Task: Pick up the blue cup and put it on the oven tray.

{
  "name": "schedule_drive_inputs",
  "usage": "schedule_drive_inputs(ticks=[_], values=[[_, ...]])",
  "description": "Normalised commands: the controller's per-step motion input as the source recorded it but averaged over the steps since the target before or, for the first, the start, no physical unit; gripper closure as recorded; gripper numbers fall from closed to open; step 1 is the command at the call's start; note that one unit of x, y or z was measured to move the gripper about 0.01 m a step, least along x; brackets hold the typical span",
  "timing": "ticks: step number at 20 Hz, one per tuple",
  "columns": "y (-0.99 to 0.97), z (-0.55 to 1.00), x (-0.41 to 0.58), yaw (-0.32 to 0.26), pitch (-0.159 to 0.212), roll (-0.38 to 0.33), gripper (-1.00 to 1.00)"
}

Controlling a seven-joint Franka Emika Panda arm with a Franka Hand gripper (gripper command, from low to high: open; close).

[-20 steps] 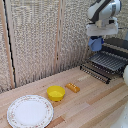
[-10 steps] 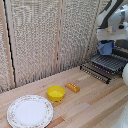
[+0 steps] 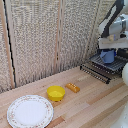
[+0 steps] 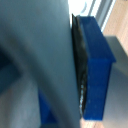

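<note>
From my remote station I see the gripper (image 3: pixel 107 50) pinching the blue cup (image 3: pixel 107 56) by its rim, the cup hanging upright directly beneath the fingers and low over the oven tray (image 3: pixel 102 67), so the coming move looks like a straight-down release.

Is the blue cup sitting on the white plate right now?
No, the blue cup is at the hand over the oven tray; the white plate is bare.
</note>
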Motion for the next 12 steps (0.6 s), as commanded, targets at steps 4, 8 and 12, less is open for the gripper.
schedule_drive_inputs(ticks=[4, 8, 12], values=[[-0.23, 0.06, 0.276, -0.003, -0.127, 0.004, 1.00], [-0.29, 0.21, 0.361, -0.003, -0.147, 0.004, 1.00], [-0.14, 0.07, 0.221, 0.010, -0.017, 0.000, -1.00]])
